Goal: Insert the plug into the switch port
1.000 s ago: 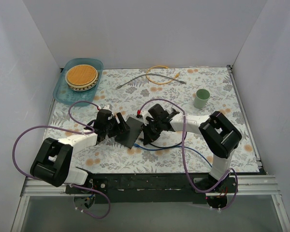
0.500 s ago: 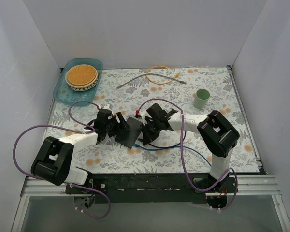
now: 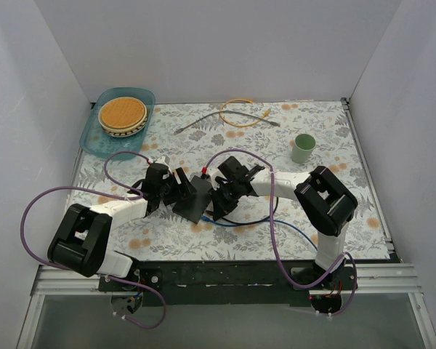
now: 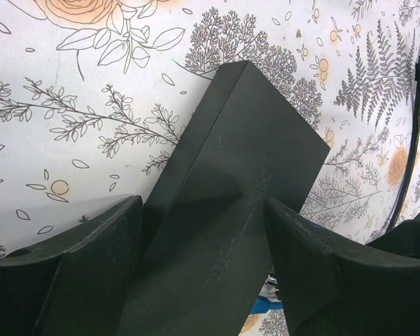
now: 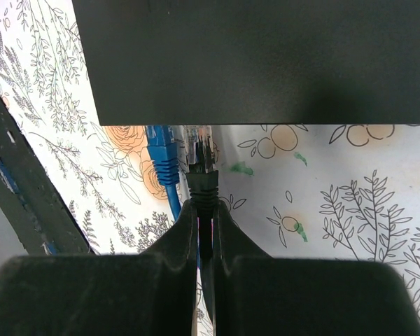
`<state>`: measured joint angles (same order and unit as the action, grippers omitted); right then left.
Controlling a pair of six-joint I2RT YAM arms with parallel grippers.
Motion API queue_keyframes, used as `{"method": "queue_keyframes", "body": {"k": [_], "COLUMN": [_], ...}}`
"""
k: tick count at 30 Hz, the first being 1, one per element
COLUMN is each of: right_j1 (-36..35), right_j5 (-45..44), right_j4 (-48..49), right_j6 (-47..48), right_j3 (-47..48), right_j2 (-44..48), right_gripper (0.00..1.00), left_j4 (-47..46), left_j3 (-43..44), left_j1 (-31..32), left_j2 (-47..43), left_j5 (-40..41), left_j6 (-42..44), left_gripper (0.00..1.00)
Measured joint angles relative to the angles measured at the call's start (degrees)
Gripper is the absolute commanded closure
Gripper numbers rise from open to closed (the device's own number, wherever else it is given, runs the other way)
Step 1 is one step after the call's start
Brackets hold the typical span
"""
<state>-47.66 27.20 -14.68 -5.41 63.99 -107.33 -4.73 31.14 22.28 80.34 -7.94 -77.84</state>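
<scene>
The switch sits near the middle of the table, between the two grippers and turned at an angle to the table edges. The left gripper is open around the switch: its two fingers stand at the opposite long sides of the black housing. The right gripper is closed almost fully, pinching the black boot just behind the clear plug. The plug points straight at the narrow edge of the switch and its tip meets that edge; whether it is seated in a port cannot be told. A blue plug stands just beside it on the left, also reaching the same edge, and its blue cable trails across the table toward the right arm. Well apart, at the far side of the table, are a teal tray, a yellow cable and a green cup.
</scene>
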Motion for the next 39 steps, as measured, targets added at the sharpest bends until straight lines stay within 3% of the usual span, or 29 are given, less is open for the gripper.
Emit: {"method": "queue_keyframes", "body": {"k": [21,39], "right_j1": [-0.3,-0.4], "right_j5": [-2.1,-2.6], "right_j4": [1.6,21.5], "right_j6": [-4.0,-6.4], "right_j3": [-0.2,-13.4], "right_j2": [0.0,5.9], "right_gripper": [0.99,0.99], "left_j4": [0.5,-1.7], "left_j3": [0.0,-1.6], "left_j1": [-0.1,-0.5], "left_j2": [-0.3,-0.9], "left_j5": [-0.4,-3.4], "left_j6": [0.1,1.7], "left_gripper": [0.31,0.33]}}
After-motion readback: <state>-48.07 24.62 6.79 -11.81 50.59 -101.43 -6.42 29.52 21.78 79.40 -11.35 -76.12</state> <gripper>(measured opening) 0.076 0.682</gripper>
